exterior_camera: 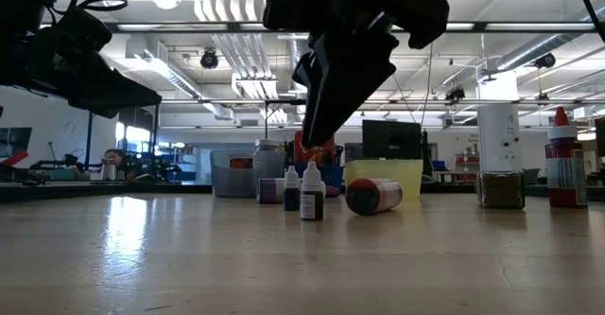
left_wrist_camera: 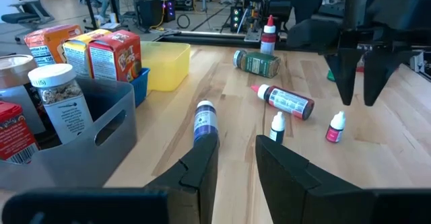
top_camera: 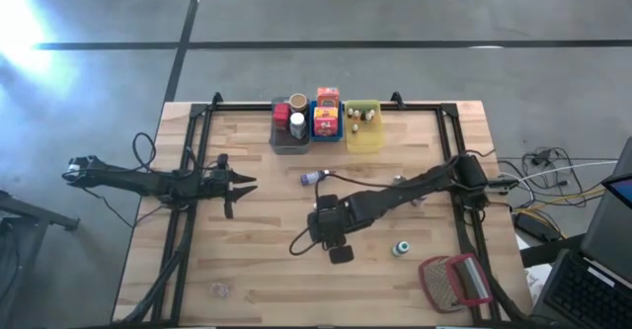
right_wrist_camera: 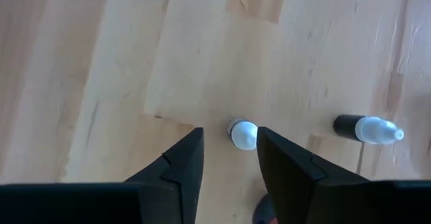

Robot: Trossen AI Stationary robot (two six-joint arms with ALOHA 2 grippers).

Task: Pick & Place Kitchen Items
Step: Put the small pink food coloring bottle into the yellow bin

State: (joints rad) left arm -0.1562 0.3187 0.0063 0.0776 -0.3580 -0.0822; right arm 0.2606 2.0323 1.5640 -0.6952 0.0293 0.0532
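On your worktop [top_camera: 257, 270] the grey, blue & yellow bins [top_camera: 288, 139] stood in a row at the far edge w/ jars and boxes [top_camera: 327, 112] inside, while other items lay loose mid-worktop. Your left pincer [top_camera: 240, 193] hung over the left side, fingers a narrow gap apart, holding nothing. Your right pincer [right_wrist_camera: 229, 153] pointed straight down over a small white-capped bottle [right_wrist_camera: 243, 134], part open w/ the cap showing between the fingers, nothing gripped; a 2nd tiny bottle [right_wrist_camera: 367, 128] lay just beside.
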